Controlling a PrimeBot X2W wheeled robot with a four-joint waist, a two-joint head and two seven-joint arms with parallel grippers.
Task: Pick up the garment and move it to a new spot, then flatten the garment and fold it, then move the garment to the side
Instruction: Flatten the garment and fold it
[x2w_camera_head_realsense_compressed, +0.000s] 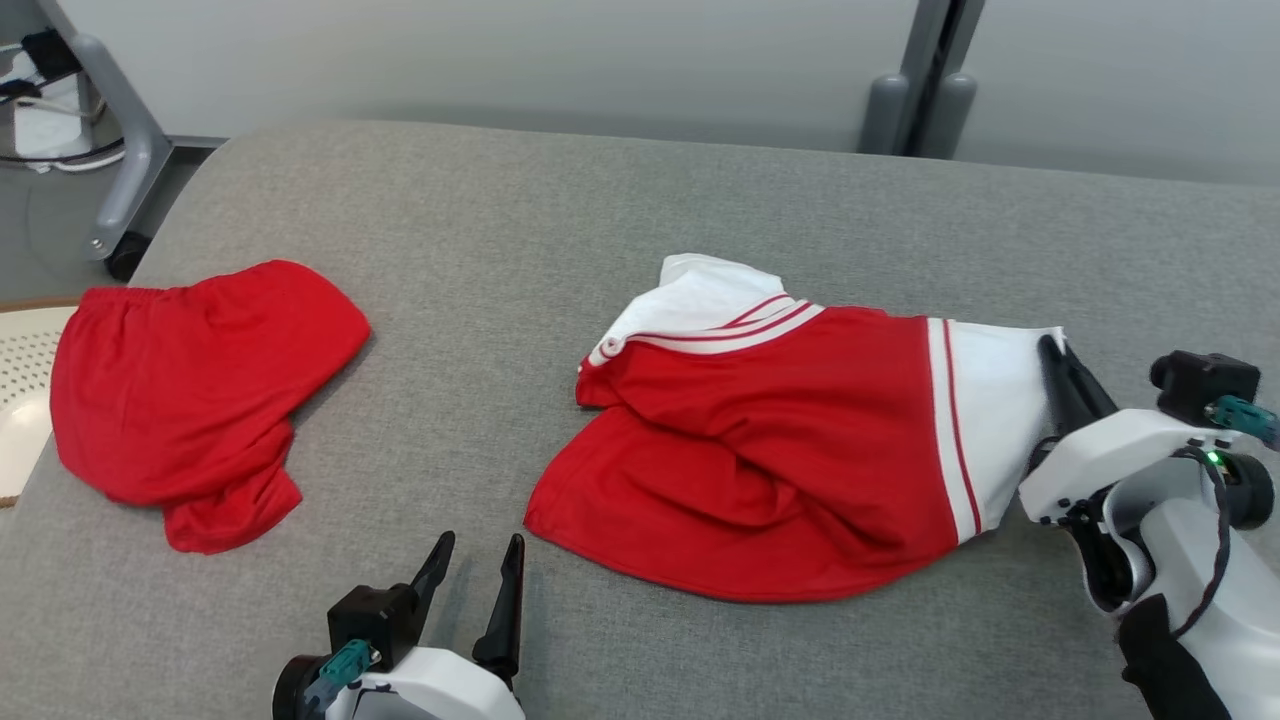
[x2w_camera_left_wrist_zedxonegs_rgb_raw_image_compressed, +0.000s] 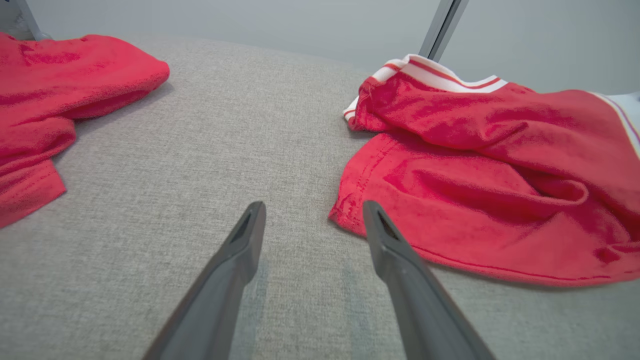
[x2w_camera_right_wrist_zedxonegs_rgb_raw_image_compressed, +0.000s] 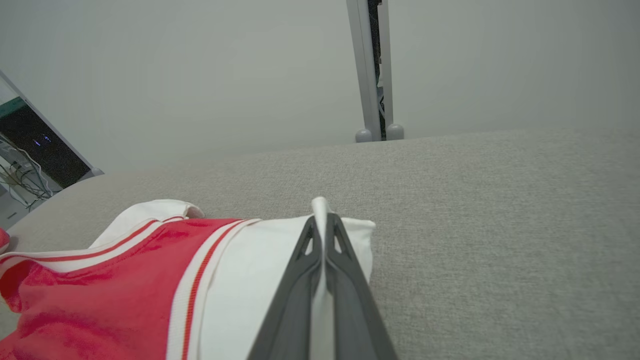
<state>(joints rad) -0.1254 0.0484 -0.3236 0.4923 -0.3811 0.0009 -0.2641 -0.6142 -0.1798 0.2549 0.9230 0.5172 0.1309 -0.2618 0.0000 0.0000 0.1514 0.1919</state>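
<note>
The garment (x2w_camera_head_realsense_compressed: 780, 440) is a crumpled red top with white sleeves and red-striped trim, lying right of centre on the grey surface. My right gripper (x2w_camera_head_realsense_compressed: 1055, 352) is shut on the white sleeve edge at the garment's right end; in the right wrist view its fingers (x2w_camera_right_wrist_zedxonegs_rgb_raw_image_compressed: 322, 220) pinch a fold of white cloth (x2w_camera_right_wrist_zedxonegs_rgb_raw_image_compressed: 260, 280) between them. My left gripper (x2w_camera_head_realsense_compressed: 478, 555) stands open near the front edge, just left of the garment's red hem (x2w_camera_left_wrist_zedxonegs_rgb_raw_image_compressed: 350, 215), touching nothing. In the left wrist view the gripper (x2w_camera_left_wrist_zedxonegs_rgb_raw_image_compressed: 312, 212) has bare grey fabric between its fingers.
A second red garment (x2w_camera_head_realsense_compressed: 190, 390) lies bunched at the left of the grey padded surface (x2w_camera_head_realsense_compressed: 520, 220). A pale perforated round object (x2w_camera_head_realsense_compressed: 25, 390) sits beyond the left edge. Grey frame legs (x2w_camera_head_realsense_compressed: 920, 90) stand behind. Bare surface lies between the two garments.
</note>
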